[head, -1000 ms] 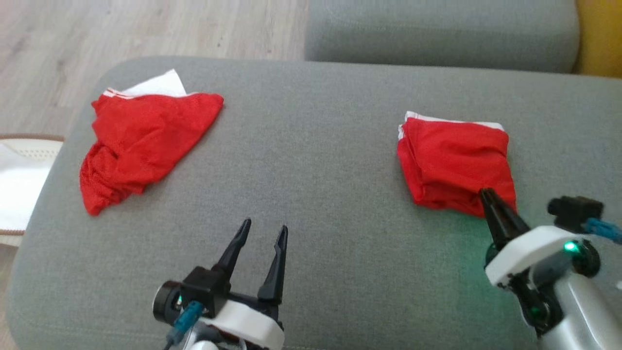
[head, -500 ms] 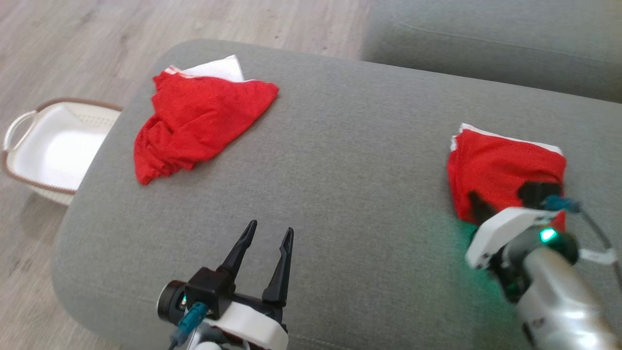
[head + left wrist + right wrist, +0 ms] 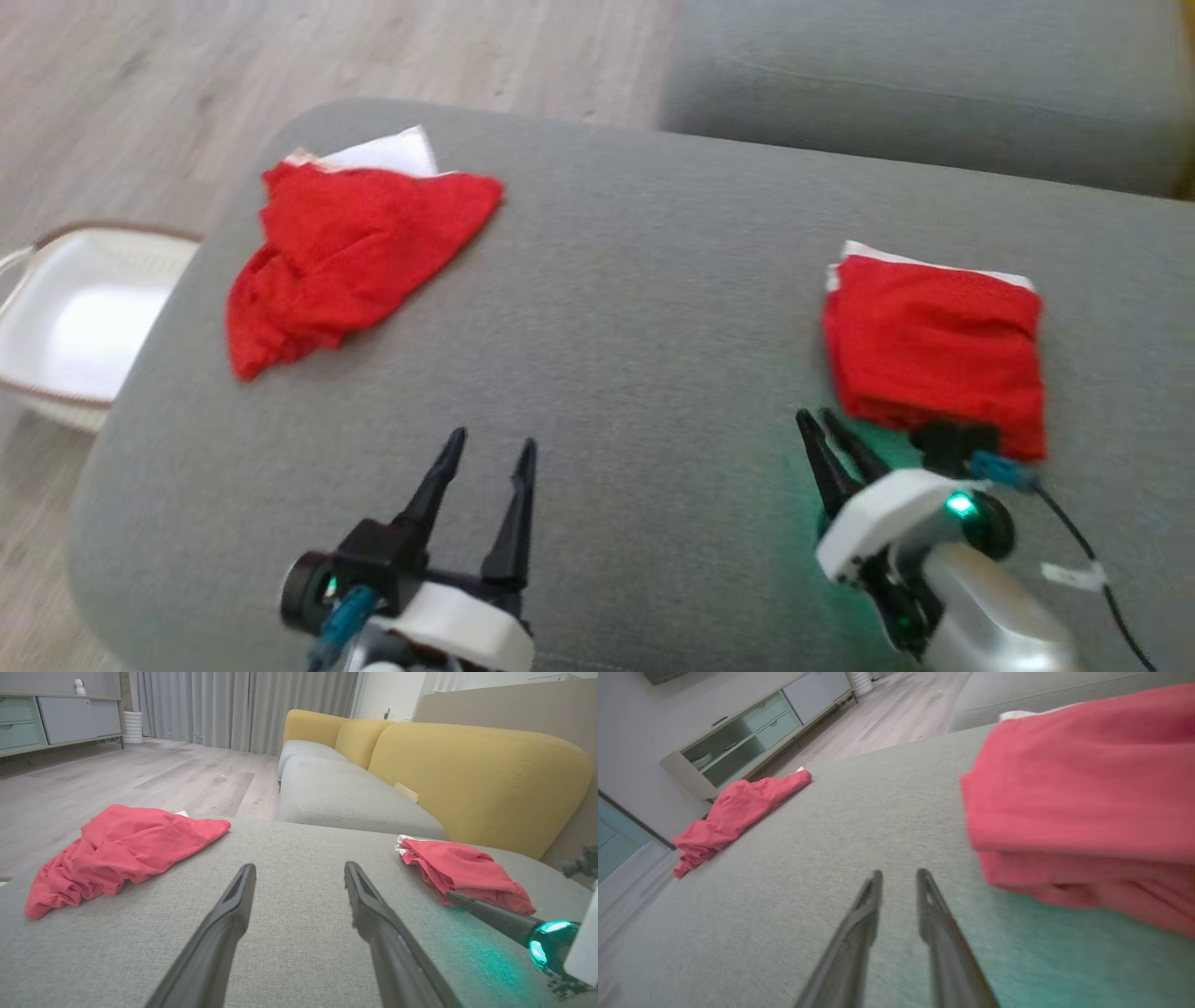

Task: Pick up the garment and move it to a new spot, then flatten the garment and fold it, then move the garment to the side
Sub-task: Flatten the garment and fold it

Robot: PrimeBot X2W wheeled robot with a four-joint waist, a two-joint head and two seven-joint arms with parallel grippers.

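Head view: two red garments on the grey cushion [image 3: 635,327]. The folded garment [image 3: 934,345] is square with a white edge, at the right; the crumpled garment [image 3: 345,247] is at the left. The right gripper [image 3: 814,418] is just beside the folded one.
Left wrist view: left gripper [image 3: 299,867] spread wide, empty.
Right wrist view: jaws narrowly parted, gripping nothing.

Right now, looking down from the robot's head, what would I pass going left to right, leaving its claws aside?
white basket → crumpled red garment → folded red garment
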